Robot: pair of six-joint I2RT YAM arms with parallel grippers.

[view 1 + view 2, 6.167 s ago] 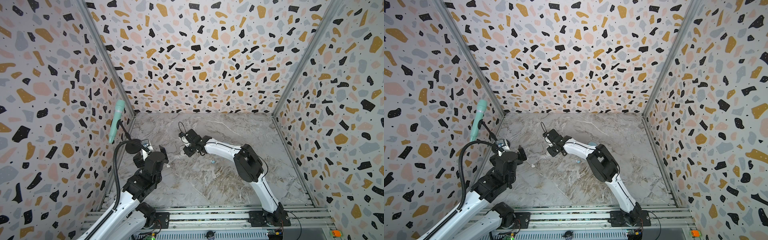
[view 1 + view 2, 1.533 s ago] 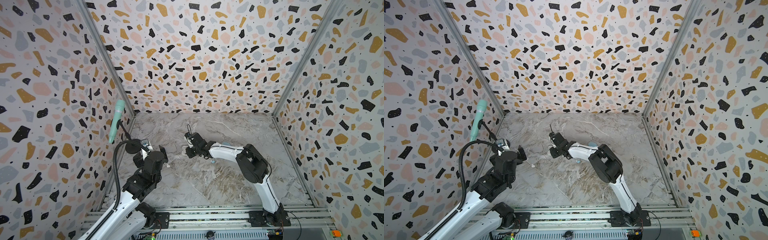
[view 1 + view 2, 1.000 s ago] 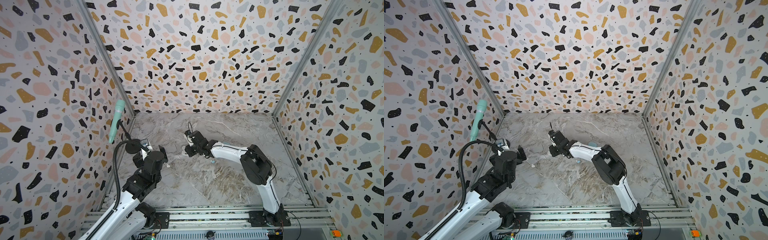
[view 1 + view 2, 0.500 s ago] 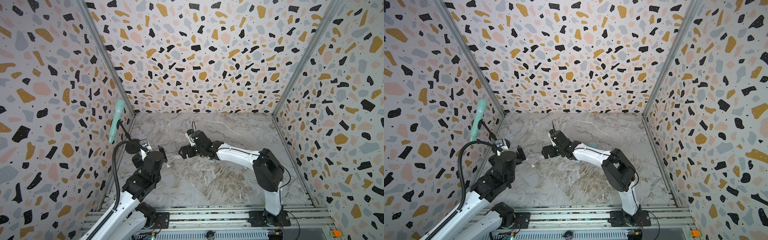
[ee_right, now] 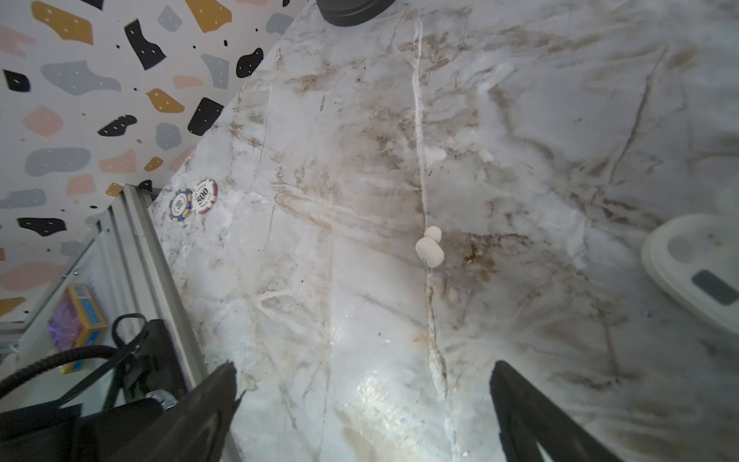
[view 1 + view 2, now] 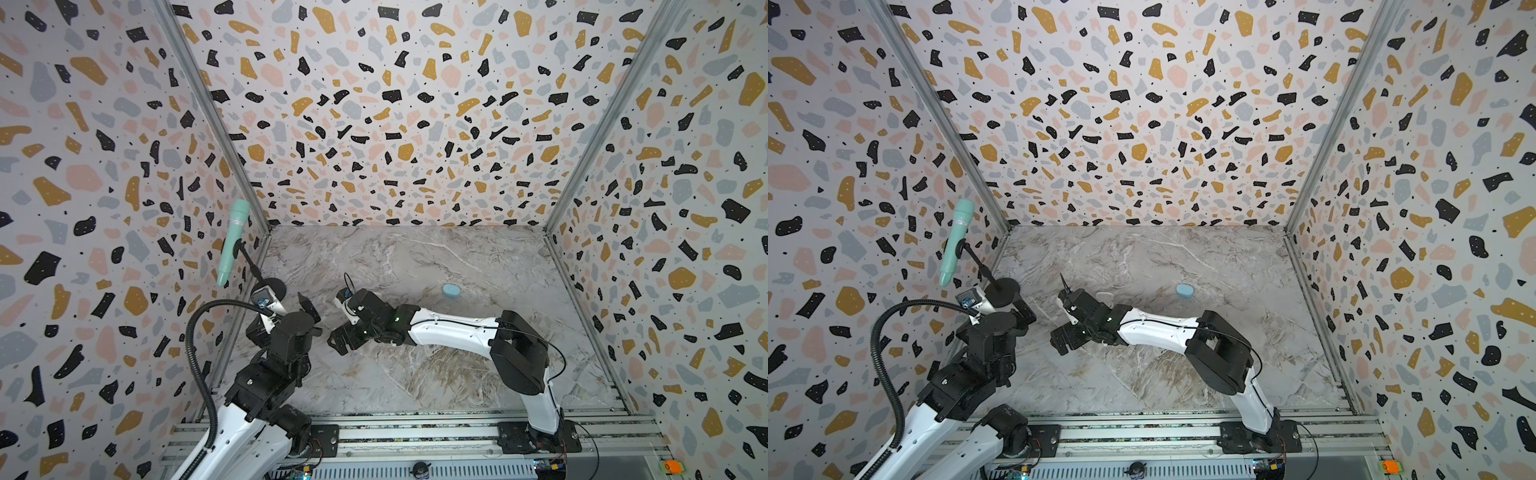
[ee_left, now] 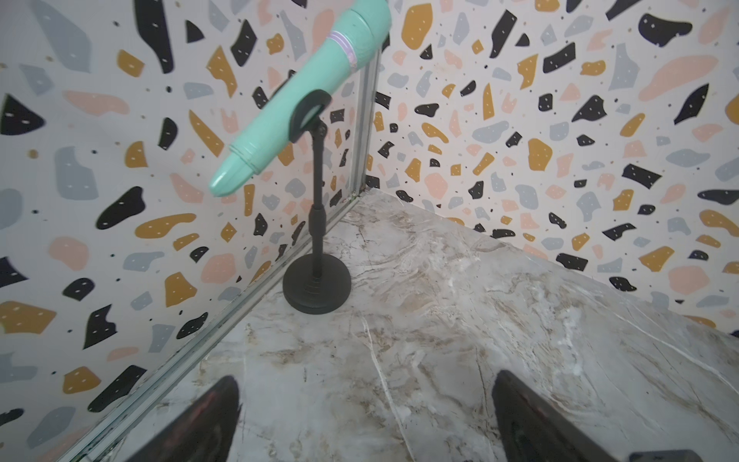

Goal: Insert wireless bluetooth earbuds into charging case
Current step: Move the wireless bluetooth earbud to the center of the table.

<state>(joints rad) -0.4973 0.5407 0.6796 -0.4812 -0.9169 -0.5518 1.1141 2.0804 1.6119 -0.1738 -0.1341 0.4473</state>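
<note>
white earbud (image 5: 430, 248): one was seen lying alone on the marble tabletop (image 5: 360, 320), a rounded body with a smaller tip | white charging case (image 5: 694, 276): was seen open, near the earbud but apart, partly cut off by the frame edge | light blue charging case (image 6: 451, 290): pill-shaped, was laid flat, well apart toward the back, shown in both top views (image 6: 1184, 290)

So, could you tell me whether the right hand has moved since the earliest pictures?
Yes. Judged against the microphone stand base, the right hand has swung toward the left wall and nearer the front rail.
</note>
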